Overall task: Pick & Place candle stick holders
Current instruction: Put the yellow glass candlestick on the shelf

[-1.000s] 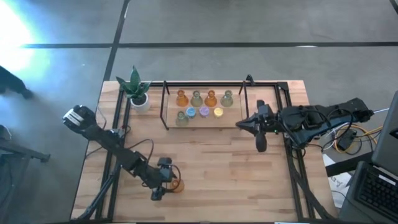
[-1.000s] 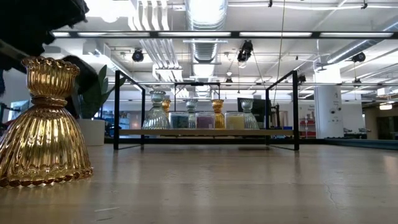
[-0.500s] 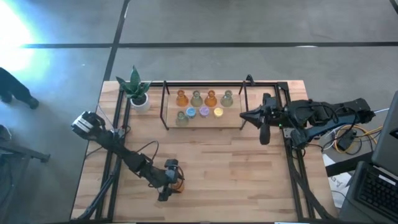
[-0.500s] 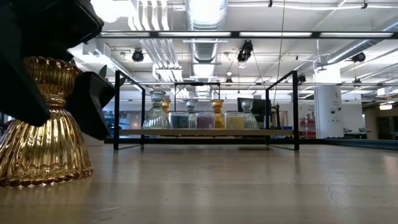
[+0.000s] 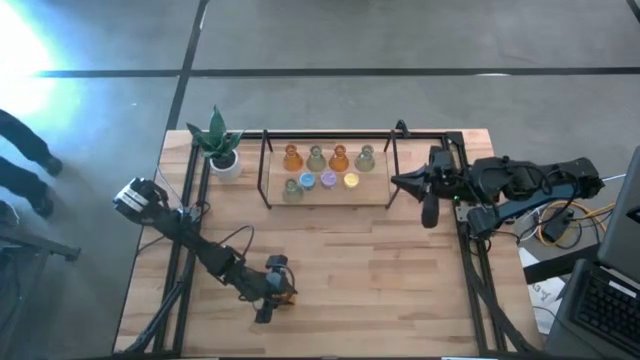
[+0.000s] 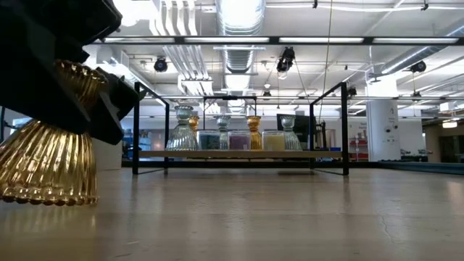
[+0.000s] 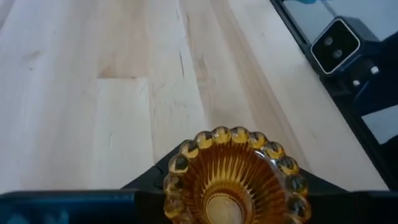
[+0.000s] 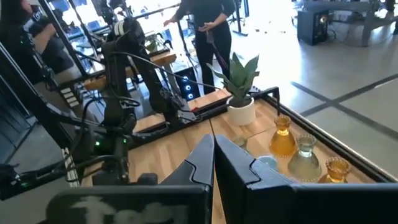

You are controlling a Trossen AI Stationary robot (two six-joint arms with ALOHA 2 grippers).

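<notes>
Open-plan robotics lab or workshop: polished concrete floor (image 5: 330, 40), exposed ceiling ducts (image 6: 239, 14) and strip lights, wooden workbench (image 5: 340, 260) with black frame; second robot arm (image 8: 124, 68) and persons (image 8: 208, 25) at 9 o'clock

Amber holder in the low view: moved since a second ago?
Yes. The amber holder, gripped by the left gripper, has tilted, its base still on the table.

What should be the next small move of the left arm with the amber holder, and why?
Probably lift it a little, then carry it toward the shelf. The left gripper is shut on the amber holder, which is tilted with its base still on the table; eight other holders stand on that shelf.
</notes>
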